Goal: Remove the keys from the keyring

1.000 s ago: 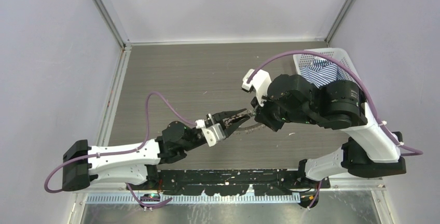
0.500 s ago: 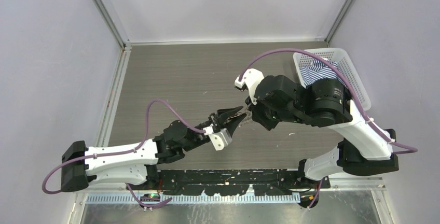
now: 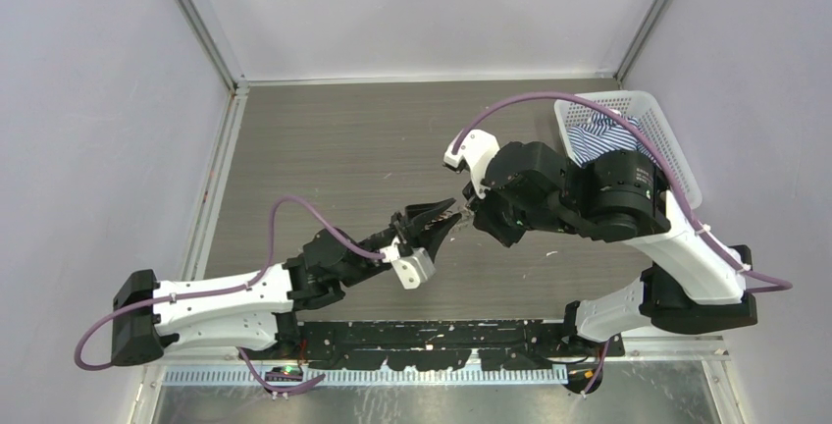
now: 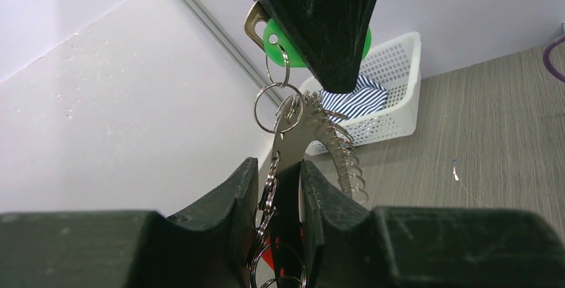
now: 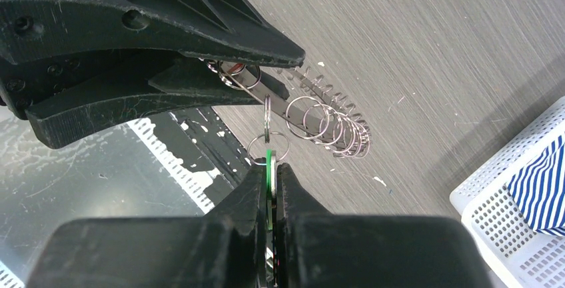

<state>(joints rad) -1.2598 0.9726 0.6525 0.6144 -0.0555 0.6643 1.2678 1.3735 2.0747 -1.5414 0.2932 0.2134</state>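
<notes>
left gripper (image 4: 278,168) clamped on the keyring's grey band. right gripper (image 5: 270,171) pinched tight on the green key (image 4: 274,40). keyring (image 4: 256,109) strung between them, midair, left of the basket (image 4: 400,95).

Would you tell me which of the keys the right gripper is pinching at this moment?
The key with the bright green plastic head: the right gripper is shut on it, while the keyring's grey band sits clamped between the fingers of the left gripper.
</notes>
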